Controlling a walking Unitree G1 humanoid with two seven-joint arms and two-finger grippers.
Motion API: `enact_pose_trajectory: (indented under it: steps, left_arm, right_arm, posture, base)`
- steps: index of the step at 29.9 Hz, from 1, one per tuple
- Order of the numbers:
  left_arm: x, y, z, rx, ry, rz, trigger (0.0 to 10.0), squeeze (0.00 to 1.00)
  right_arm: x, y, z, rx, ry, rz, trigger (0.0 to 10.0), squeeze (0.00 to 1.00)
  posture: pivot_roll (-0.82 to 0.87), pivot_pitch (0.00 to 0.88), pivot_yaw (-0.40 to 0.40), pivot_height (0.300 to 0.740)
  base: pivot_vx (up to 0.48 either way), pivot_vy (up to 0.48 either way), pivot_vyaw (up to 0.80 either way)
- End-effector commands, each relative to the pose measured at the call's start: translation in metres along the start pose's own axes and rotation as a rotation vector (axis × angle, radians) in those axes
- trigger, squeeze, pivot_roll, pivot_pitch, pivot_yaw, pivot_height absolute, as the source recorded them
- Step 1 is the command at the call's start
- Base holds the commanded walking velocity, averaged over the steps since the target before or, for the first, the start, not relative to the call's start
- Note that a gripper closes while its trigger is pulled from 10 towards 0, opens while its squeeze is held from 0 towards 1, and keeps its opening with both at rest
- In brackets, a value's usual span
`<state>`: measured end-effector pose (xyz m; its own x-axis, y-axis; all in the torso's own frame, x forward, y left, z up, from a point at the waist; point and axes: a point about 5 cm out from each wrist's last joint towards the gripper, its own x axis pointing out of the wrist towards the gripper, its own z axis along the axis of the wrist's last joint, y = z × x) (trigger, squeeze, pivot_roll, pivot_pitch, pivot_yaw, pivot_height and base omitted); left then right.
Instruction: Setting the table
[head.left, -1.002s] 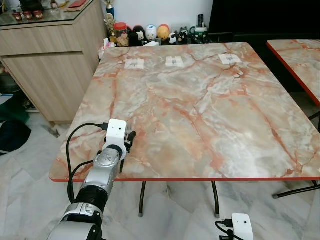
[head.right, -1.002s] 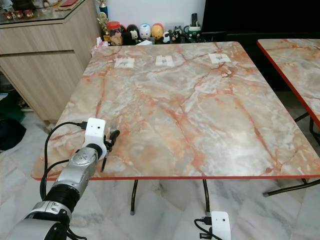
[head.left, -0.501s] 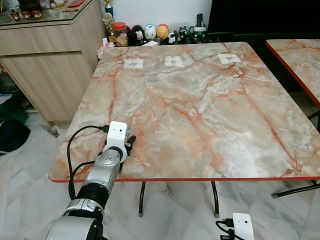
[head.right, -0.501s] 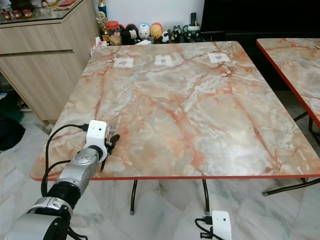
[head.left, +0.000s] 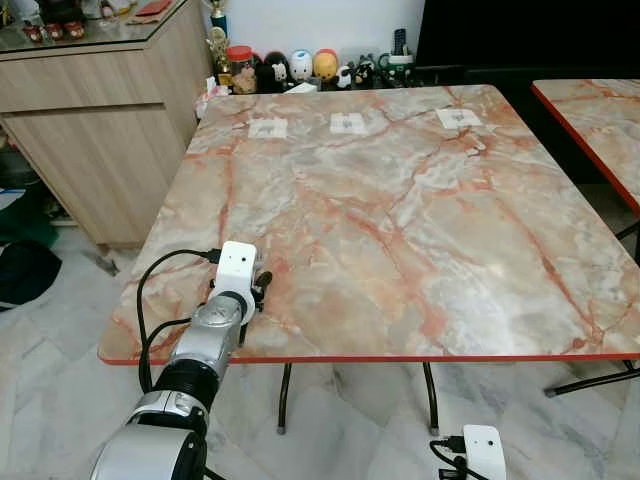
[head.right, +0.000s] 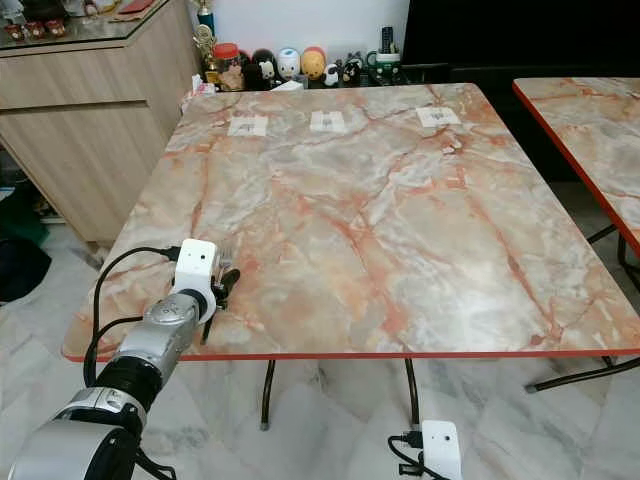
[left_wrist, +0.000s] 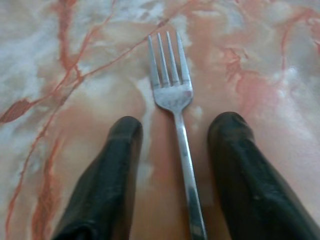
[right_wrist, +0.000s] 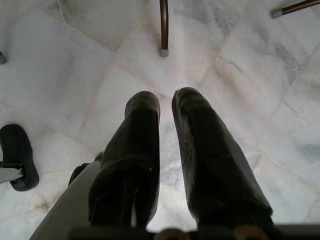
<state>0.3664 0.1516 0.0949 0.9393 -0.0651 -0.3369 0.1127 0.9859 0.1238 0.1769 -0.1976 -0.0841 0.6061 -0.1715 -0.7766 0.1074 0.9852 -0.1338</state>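
A fork (left_wrist: 174, 100) lay flat on the marble bench (head.left: 400, 220) near its front edge at about seven o'clock, tines pointing away from the robot. The left claw (left_wrist: 175, 145) straddled the handle with its fingers spread, gripping nothing. I judged that one piece not yet placed and the rest of the setting undone. The right claw (right_wrist: 167, 150), nearly closed and empty, hung over the floor (right_wrist: 75, 65). Three white labels (head.left: 348, 123) at twelve o'clock were too small to read.

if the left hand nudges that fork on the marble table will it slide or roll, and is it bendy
The fork looks like thin polished metal, so probably stiff and light. Lying flat on the glossy marble table, it would likely slide, not roll. The left hand straddles its handle with fingers apart; the low profile may make pinching fiddly.
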Motion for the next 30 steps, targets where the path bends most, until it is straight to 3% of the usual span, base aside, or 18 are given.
enact_pose_trajectory:
  steps: [1, 30]
  left_arm:
    - [-0.003, -0.002, -0.025, 0.001, 0.117, -0.01, 0.0, 0.0]
    - [-0.009, 0.002, -0.041, -0.007, 0.166, 0.022, 0.0, 0.0]
  right_arm:
    - [-0.001, 0.001, -0.002, 0.004, 0.002, 0.0, 10.0, 0.0]
    - [-0.001, 0.001, -0.002, -0.001, 0.004, 0.002, 10.0, 0.0]
  posture:
    - [-0.05, 0.071, 0.027, 0.732]
    - [-0.05, 0.069, 0.026, 0.732]
  base:
    - [0.0, 0.0, 0.0]
    - [0.0, 0.0, 0.0]
